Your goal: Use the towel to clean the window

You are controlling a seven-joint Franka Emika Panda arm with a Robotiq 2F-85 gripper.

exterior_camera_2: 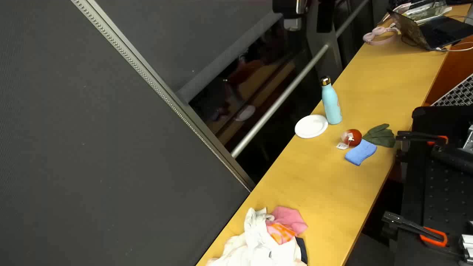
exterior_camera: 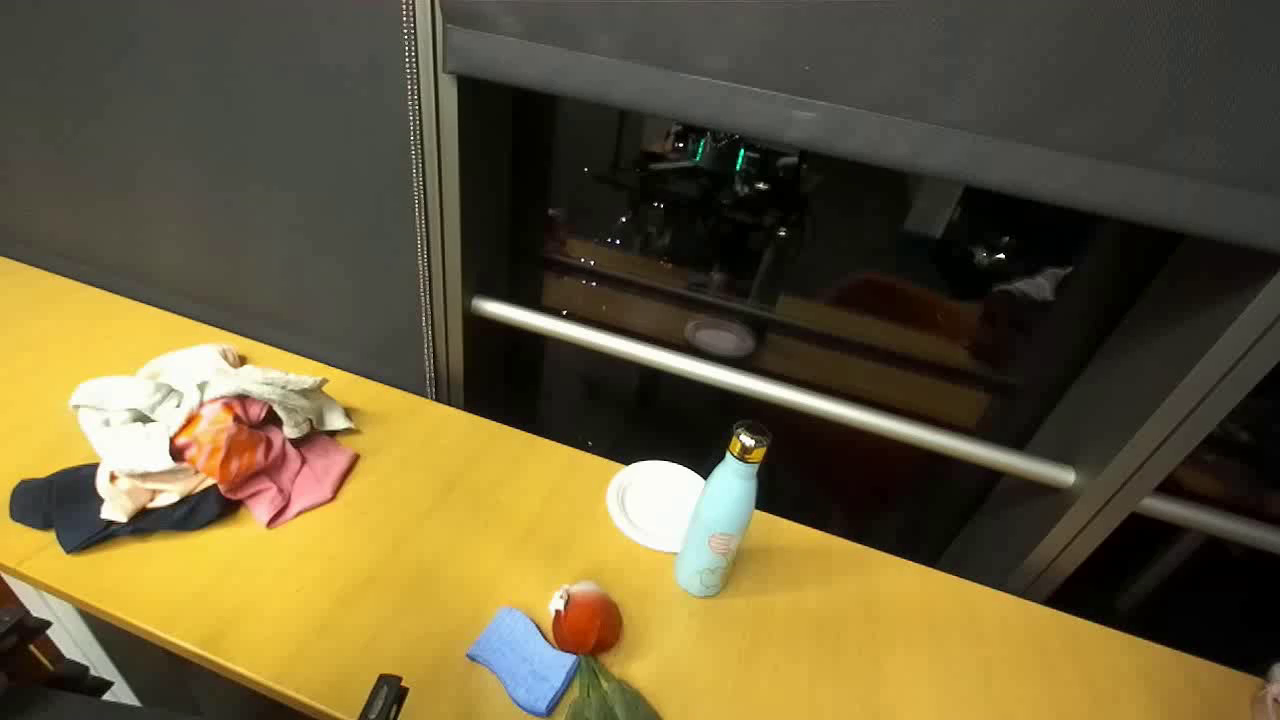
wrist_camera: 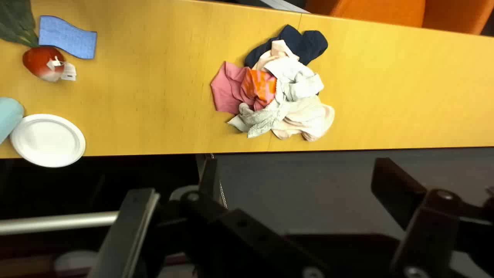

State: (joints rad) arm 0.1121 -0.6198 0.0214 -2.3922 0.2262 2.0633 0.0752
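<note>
A heap of cloths lies on the wooden table, with white (exterior_camera: 130, 425), pink (exterior_camera: 300, 475), orange and navy pieces. It also shows in the wrist view (wrist_camera: 293, 83). A small blue cloth-like piece (exterior_camera: 525, 660) lies apart, beside a red toy vegetable. Which piece is the towel I cannot tell. The dark window (exterior_camera: 640, 240) stands behind the table under a half-lowered grey blind, with a metal bar across it. My gripper (wrist_camera: 296, 170) is open and empty, its fingers wide apart. In an exterior view it hangs at the top edge (exterior_camera_2: 309, 18), above the table, partly cut off.
A light-blue bottle (exterior_camera: 718, 540) and white plate (exterior_camera: 650, 505) stand near the window. The red toy vegetable (exterior_camera: 587, 620) has green leaves (exterior_camera_2: 380, 136). Pink headphones (exterior_camera_2: 380, 35) and a laptop (exterior_camera_2: 425, 31) are at the far end. The metal bar (exterior_camera: 780, 385) crosses the glass.
</note>
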